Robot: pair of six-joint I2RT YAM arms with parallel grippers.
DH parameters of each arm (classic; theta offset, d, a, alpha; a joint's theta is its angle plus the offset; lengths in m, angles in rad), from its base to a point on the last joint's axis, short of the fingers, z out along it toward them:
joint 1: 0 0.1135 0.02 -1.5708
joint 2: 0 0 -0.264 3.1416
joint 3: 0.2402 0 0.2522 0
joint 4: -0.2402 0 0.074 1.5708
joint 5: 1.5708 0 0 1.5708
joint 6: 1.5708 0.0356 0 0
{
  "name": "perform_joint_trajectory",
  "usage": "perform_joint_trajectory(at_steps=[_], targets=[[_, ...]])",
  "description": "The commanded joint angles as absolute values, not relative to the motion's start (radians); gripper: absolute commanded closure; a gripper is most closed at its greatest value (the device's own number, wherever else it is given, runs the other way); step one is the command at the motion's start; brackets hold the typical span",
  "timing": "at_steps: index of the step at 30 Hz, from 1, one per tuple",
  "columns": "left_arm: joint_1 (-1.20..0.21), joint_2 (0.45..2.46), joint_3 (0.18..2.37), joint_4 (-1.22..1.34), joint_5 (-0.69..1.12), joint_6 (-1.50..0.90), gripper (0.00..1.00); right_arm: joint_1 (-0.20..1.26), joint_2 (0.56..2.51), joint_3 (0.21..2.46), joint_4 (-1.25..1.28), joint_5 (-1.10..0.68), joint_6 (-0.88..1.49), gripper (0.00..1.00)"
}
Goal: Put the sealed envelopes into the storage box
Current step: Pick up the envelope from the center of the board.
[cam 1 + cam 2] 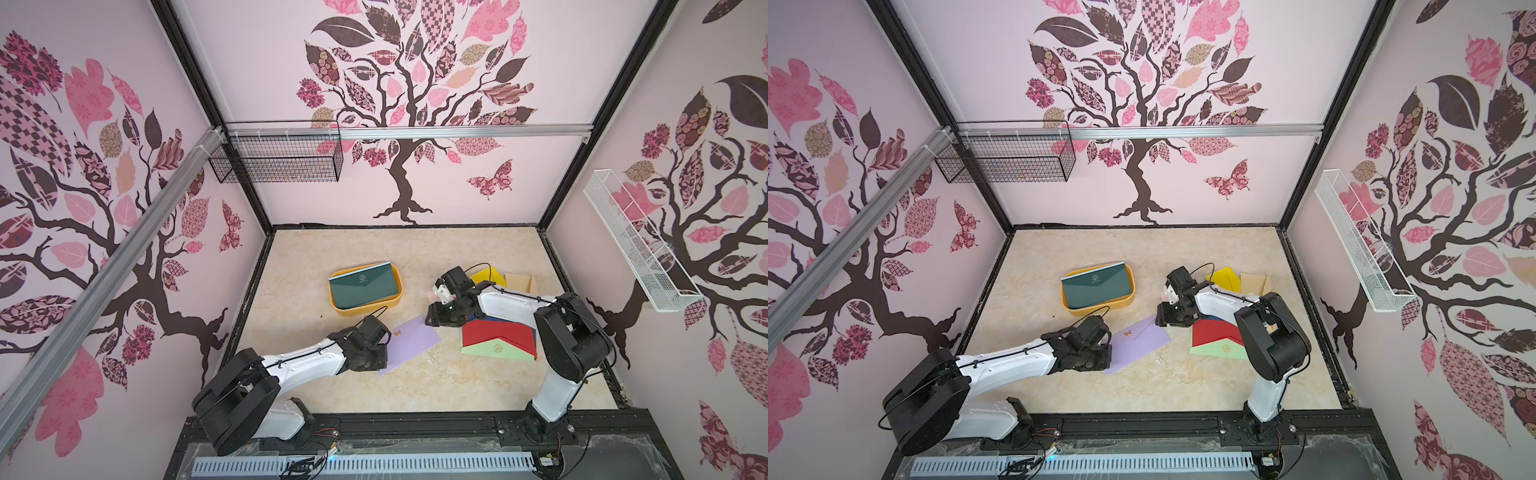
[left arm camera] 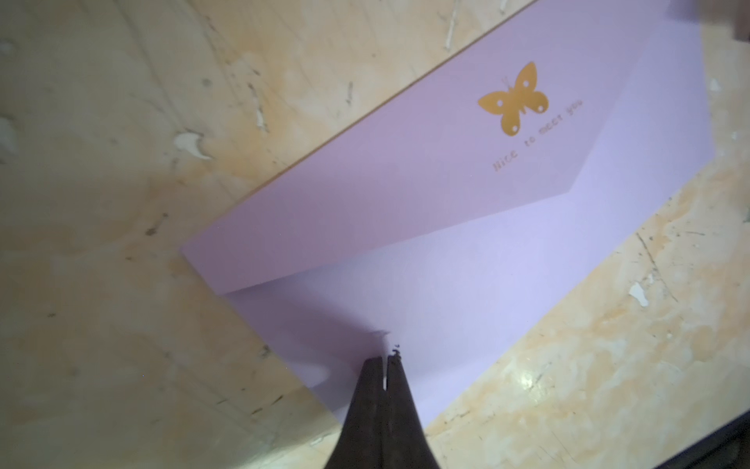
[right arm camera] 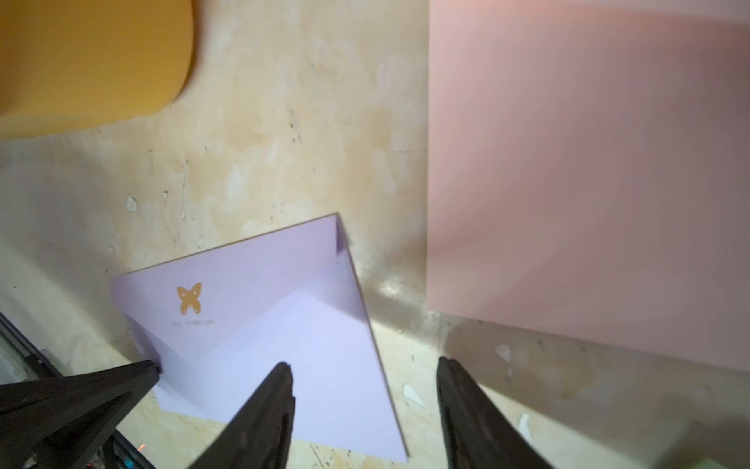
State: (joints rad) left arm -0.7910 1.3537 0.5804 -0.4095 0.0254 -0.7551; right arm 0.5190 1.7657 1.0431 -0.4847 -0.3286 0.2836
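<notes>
The lilac envelope (image 1: 411,343) is pinched at its near end by the closed left gripper (image 2: 384,365). Its long axis runs toward the right gripper (image 3: 365,365), whose jaws are spread over the far end. The box (image 1: 357,309) lies just beyond, nearer the left arm.

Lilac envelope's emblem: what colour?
Golden orange butterfly emblem on the lilac envelope; left wrist view shows it best.
</notes>
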Motion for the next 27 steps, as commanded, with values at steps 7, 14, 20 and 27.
perform_joint_trajectory(at_steps=[7, 14, 20, 27], targets=[[-0.761, 1.388, 0.568, -0.571, -0.087, -0.736, 0.99, 0.523, 1.719, 0.919, -0.423, -0.476, 0.347, 0.42], [-0.759, 1.418, 0.574, -0.551, -0.076, -0.74, 0.99, 0.534, 1.756, 0.877, -0.345, -0.555, 0.391, 0.44], [-0.759, 1.427, 0.56, -0.543, -0.074, -0.74, 0.99, 0.538, 1.759, 0.88, -0.315, -0.616, 0.416, 0.43], [-0.76, 1.428, 0.543, -0.522, -0.063, -0.747, 0.99, 0.537, 1.739, 0.862, -0.226, -0.722, 0.5, 0.44]])
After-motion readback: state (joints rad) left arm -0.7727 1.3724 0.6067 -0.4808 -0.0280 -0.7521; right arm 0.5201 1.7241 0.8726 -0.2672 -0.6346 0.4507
